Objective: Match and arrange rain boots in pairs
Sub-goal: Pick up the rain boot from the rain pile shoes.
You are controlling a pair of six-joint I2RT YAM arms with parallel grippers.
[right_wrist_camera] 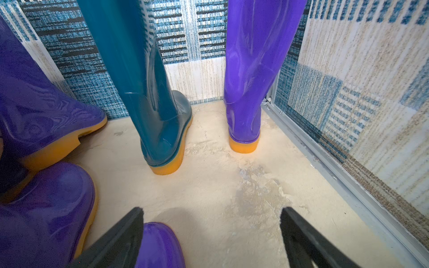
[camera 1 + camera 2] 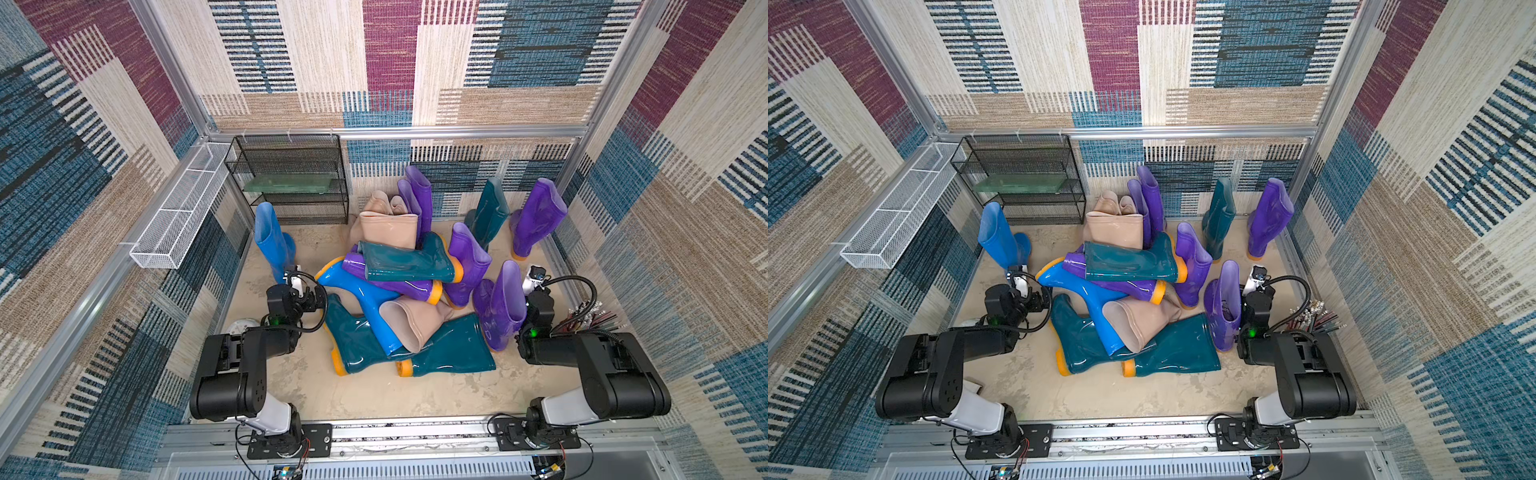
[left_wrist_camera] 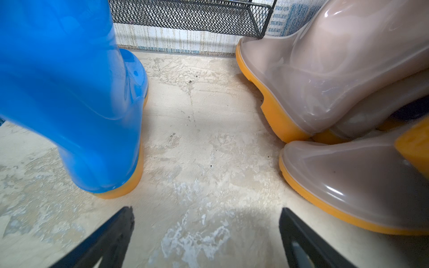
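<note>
The left gripper (image 3: 206, 211) hangs low over the bare desk (image 3: 197, 139), its jaws wide apart with nothing between them. Just to its left stands an upright bright blue boot (image 3: 69, 92). To its right the toes of the beige-pink boots (image 3: 325, 81) crowd together, and on the far side is the black wire-mesh rack (image 2: 291, 178).

The right gripper (image 1: 211, 211) is likewise spread and empty. The toe of the near purple boot (image 1: 160, 243) shows just inside one finger; whether they touch I cannot tell. Farther off, a dark teal boot (image 1: 148, 92) and the far purple boot (image 1: 255, 69) stand apart from each other near the far wall.

Most of the rain boots lie in a tangled heap (image 2: 399, 299) in the middle of the desk, with teal, purple, blue and beige shafts crossed over one another. From this, the sorting looks to be at its start, with each arm poised to choose a boot. The lying blue boot (image 2: 361, 303) seems the natural mate for the standing one. Other boots cross it, so the next move likely calls for a grip on its shaft rim or heel and a slow pull clear.

All the boots are smooth, glossy moulded rubber: tall tubes with rounded toes and ridged orange-yellow soles. The shafts look pliable and slippery. The desk is matt, mottled cream.
</note>
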